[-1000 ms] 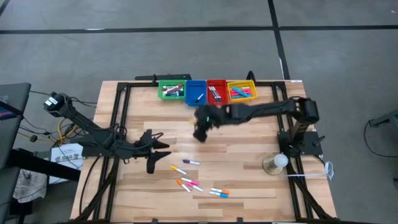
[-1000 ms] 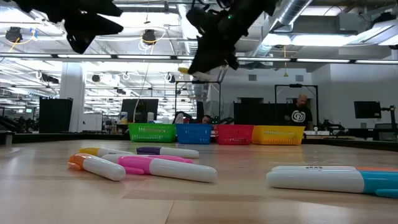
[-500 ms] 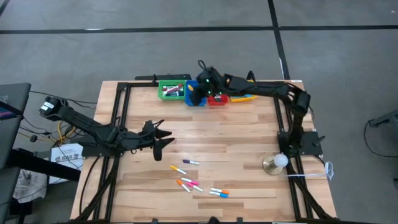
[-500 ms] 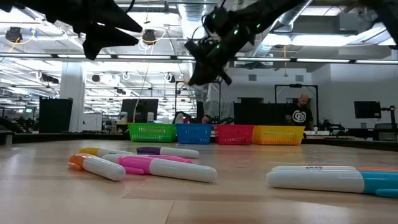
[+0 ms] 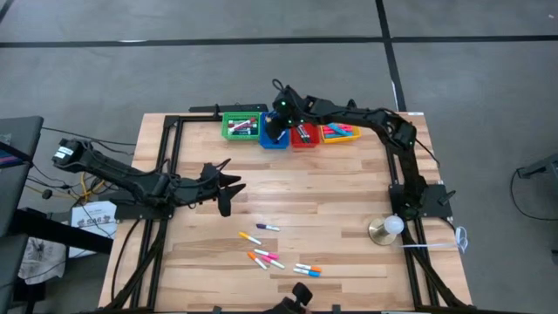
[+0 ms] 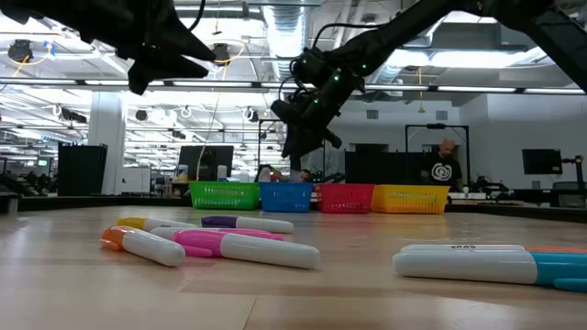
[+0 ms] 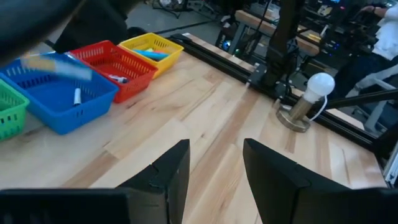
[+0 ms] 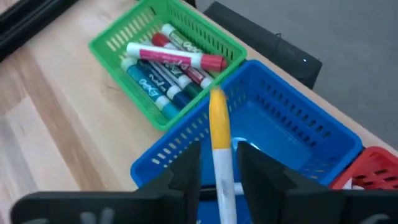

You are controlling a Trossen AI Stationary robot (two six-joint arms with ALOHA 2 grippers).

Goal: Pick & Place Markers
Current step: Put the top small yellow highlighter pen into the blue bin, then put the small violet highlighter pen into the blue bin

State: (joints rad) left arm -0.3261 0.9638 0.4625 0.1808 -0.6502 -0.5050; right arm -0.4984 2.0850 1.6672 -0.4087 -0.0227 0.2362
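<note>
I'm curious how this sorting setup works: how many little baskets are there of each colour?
green bin: 1
blue bin: 1
red bin: 1
yellow bin: 1
Total: 4

Grey floor [image 5: 261, 70] all round, crossed by dark lines [image 5: 384, 26], the nearest just beyond the right gripper [image 5: 273, 131]. Wood table [image 5: 331, 209] in a black frame. White bulb on a brass base [image 5: 390, 227] well off to that gripper's right, near the table edge. Cables [image 5: 83, 183] and papers [image 5: 35, 257] on the floor far to its left. In the low view, behind it: open hall, ceiling ducts [image 6: 431, 27], strip lights [image 6: 73, 87], pillar [image 6: 108, 137], monitors [image 6: 541, 160], a person [image 6: 444, 165] standing.
</note>
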